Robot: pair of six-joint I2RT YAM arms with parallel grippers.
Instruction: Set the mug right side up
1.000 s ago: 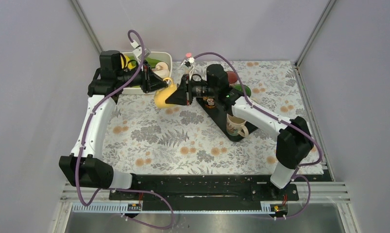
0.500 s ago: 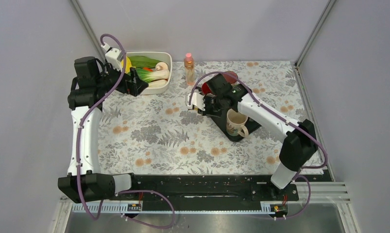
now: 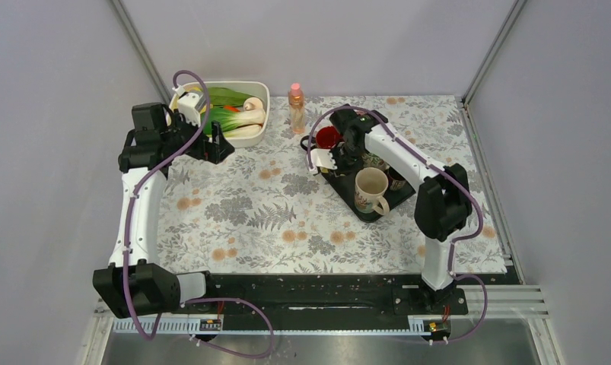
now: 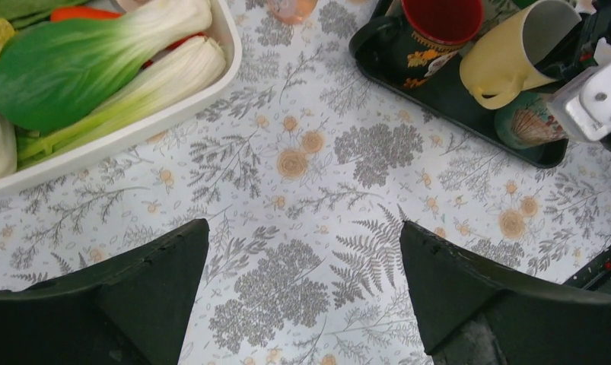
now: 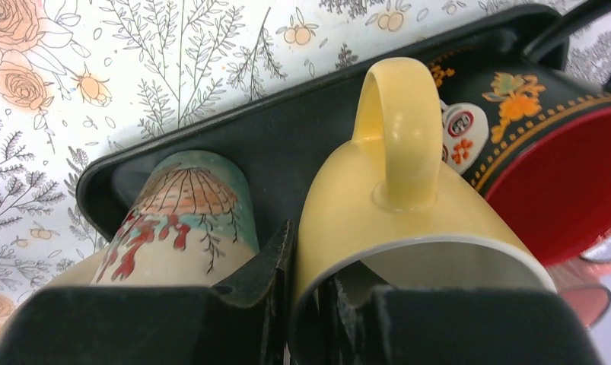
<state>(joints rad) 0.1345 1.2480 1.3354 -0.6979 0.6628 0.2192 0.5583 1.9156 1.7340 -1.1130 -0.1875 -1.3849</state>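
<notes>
Yellow mug [image 5: 397,236], seemingly tilted, rim clamped in the right end effector [image 5: 306,285].

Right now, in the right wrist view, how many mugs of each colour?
yellow mug: 1
black mug, red inside: 1
cream and teal mug: 1
Total: 3, plus an unclear reddish thing at the edge.

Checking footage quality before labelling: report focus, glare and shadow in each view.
Top external: even soft light, no glare. Left wrist: floral cloth sharp, left gripper dark, underexposed. Right wrist: yellow mug crisp, right gripper close, blurred, in shadow.
</notes>
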